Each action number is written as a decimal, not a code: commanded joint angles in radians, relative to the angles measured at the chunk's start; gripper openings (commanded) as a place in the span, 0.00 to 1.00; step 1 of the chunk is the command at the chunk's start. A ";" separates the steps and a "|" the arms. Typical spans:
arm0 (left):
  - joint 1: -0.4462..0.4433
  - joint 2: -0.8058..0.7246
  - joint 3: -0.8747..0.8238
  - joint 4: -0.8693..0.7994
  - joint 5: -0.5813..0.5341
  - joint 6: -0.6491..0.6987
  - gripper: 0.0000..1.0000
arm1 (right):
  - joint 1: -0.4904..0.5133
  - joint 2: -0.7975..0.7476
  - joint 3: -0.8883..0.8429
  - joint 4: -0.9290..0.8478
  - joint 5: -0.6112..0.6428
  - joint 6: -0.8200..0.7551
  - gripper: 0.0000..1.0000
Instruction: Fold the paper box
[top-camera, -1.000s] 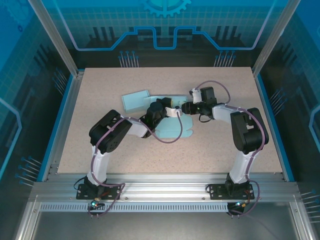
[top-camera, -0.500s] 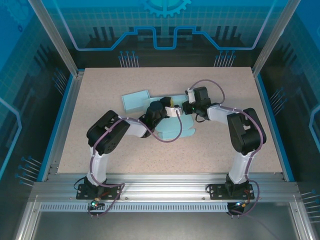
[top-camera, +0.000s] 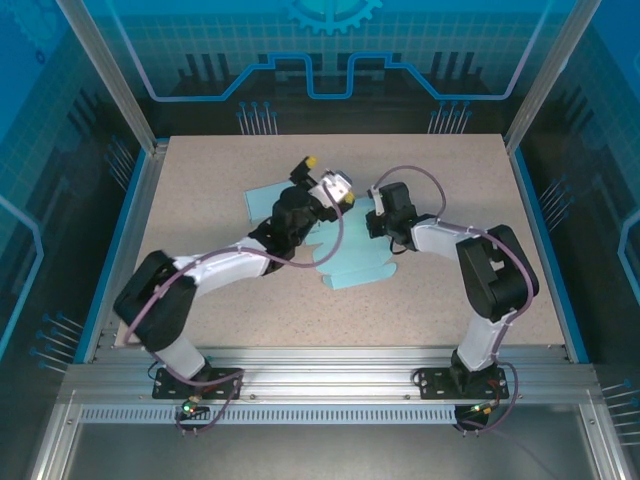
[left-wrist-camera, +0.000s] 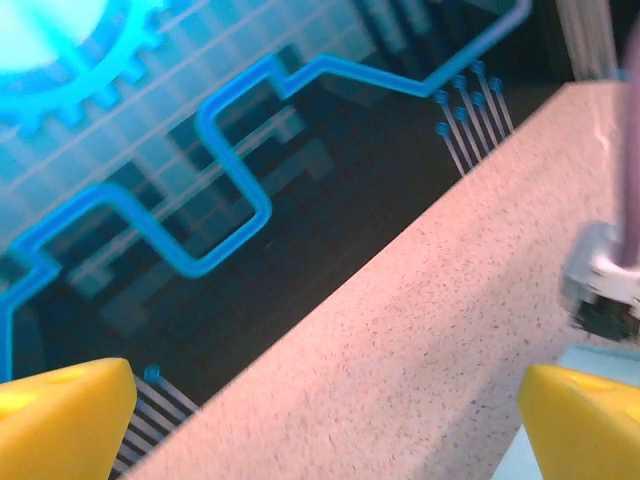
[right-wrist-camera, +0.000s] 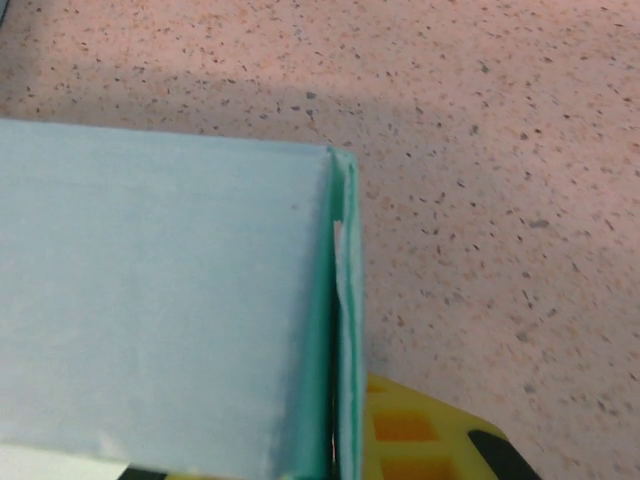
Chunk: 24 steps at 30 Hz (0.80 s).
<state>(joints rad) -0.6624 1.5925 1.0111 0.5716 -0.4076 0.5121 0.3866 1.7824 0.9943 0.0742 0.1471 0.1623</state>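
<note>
the left gripper (top-camera: 328, 178) is spread wide with nothing between its jaws; in the left wrist view we see its two yellow fingertips (left-wrist-camera: 60, 415) at opposite bottom corners, aimed over the table (top-camera: 450, 180) toward the patterned back wall. we see the left arm stretched high and diagonally from its base toward the middle of the table, with the wrist tipped upward above the paper. the right gripper (top-camera: 372, 218) is closed on the paper box (top-camera: 355, 268). in the right wrist view a folded edge of the pale blue sheet runs down into the jaws, with one yellow finger (right-wrist-camera: 420, 430) pressed against its right side. the right arm has its elbow raised on the right side and its forearm reaching left, so the gripper sits low at the right edge of the sheet. the paper box lies mostly flat near the table's centre, between the two arms. we count two arms, two grippers and two pale blue paper pieces; the second paper piece (top-camera: 262, 203) lies farther back and to the left, partly covered by the left arm.
</note>
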 joint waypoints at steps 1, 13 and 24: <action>0.024 -0.071 0.048 -0.350 -0.126 -0.431 0.99 | 0.014 -0.058 -0.041 -0.003 0.034 0.030 0.10; 0.179 -0.131 -0.032 -0.650 0.173 -0.995 0.99 | 0.011 -0.135 -0.189 0.081 0.045 0.108 0.08; 0.181 0.039 0.032 -0.653 0.253 -0.988 0.99 | 0.012 -0.144 -0.195 0.084 0.027 0.129 0.07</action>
<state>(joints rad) -0.4816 1.6043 1.0004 -0.0780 -0.2005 -0.4507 0.3866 1.6623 0.8169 0.1505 0.1810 0.2695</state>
